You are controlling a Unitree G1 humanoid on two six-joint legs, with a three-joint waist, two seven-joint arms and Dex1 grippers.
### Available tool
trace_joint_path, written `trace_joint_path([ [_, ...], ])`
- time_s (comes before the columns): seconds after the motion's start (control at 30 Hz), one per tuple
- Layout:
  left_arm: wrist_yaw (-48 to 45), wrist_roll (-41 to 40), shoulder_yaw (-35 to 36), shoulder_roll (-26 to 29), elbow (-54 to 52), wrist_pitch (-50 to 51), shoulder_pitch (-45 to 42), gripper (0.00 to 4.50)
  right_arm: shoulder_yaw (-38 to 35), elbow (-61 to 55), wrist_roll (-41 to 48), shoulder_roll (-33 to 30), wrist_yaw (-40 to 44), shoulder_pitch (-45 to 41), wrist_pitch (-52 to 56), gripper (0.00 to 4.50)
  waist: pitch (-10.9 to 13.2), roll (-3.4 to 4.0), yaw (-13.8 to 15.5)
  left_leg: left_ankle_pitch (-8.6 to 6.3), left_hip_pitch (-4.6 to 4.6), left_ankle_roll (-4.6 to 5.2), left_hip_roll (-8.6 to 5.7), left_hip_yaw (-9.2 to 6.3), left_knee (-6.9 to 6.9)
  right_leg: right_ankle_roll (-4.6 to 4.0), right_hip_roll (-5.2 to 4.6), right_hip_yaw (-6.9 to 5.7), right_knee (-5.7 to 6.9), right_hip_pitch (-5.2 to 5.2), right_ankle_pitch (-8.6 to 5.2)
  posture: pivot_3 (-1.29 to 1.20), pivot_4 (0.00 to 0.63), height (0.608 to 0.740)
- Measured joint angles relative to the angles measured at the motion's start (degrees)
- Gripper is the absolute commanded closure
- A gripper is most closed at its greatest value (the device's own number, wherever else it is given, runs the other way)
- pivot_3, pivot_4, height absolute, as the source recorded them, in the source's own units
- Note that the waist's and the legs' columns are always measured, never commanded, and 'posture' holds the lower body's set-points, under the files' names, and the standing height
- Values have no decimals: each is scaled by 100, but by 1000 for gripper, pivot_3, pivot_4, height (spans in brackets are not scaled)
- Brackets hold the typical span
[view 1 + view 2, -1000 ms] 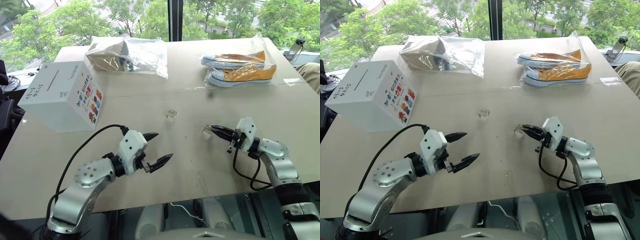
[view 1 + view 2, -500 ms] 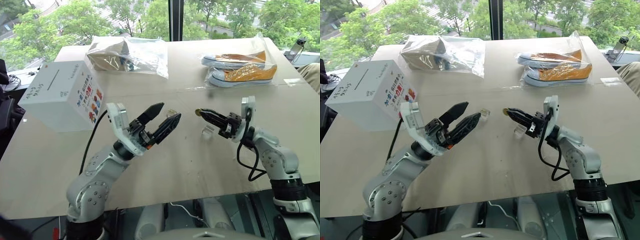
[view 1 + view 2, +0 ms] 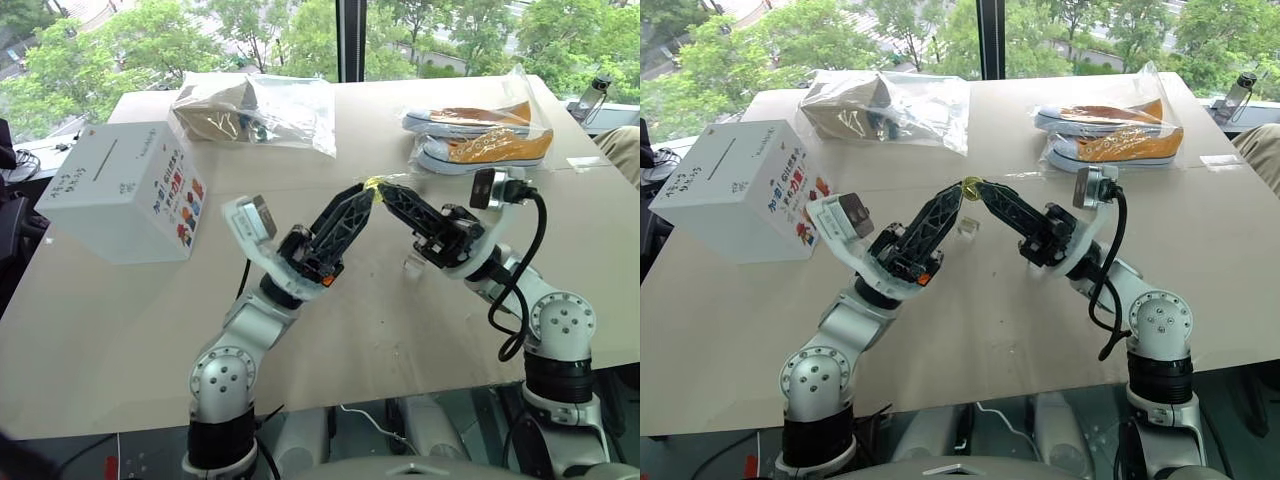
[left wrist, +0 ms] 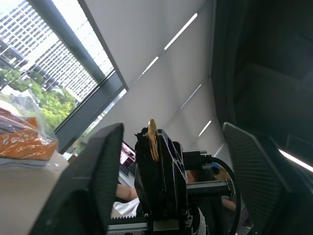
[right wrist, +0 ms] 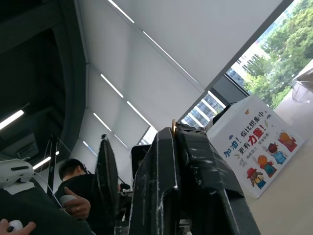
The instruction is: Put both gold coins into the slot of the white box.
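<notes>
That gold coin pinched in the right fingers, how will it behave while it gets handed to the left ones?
The gold coin looks thin, rigid and shiny, so it is probably slippery. The right gripper pinches it by the edge at the very fingertips, so a nudge might twist it loose. The left gripper fingers straddle it, still apart. If dropped, it would likely roll.

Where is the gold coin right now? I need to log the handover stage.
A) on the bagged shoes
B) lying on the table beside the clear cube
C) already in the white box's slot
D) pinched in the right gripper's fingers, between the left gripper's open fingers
D: the gold coin sits at the tip of the right gripper, flanked by the left gripper's fingers.
</notes>
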Motion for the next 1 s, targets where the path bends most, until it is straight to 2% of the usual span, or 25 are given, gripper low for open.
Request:
trace_joint_path([
  [0.37,-108,-113,-44,124,137,12,-26,1394,55,-59,-22,34,-52,51,-130,4500,0,0,0,0,-3,0,5,1,-2,0,2,2,-11,0,0,0,150,740],
  [0.5,-130,-125,-44,101,144,-27,-25,2571,116,-61,-40,35,-25,51,-135,4500,0,0,0,0,-3,0,6,1,-3,0,3,2,-14,0,-1,0,150,740],
  [0.6,-143,-132,-35,109,166,-66,-9,4123,167,-113,-57,33,33,51,-138,4500,0,0,0,0,-4,1,6,0,-4,0,3,1,-18,0,-1,0,150,740],
  [0.63,-144,-132,-35,113,184,-68,-8,4465,176,-153,-71,33,44,51,-138,4500,0,1,1,0,-5,1,6,-1,-5,1,3,0,-20,0,-1,0,150,740],
  [0.87,-161,-141,-35,144,197,-93,-5,4465,222,-187,-193,26,125,51,-203,4500,0,1,2,-3,-9,5,8,-1,-6,2,3,0,-31,0,-2,0,150,740],
  [0.97,-160,-120,-35,145,199,-106,-4,4500,242,-183,-242,-35,127,51,-200,3639,0,1,4,-4,-10,6,8,-1,-6,1,3,0,-33,0,0,0,150,740],
  [1.0,-158,-117,-39,144,199,-110,-3,4500,256,-180,-252,-45,127,51,-195,3121,0,1,3,-4,-11,6,9,-1,-6,1,3,0,-34,0,0,0,150,740],
])
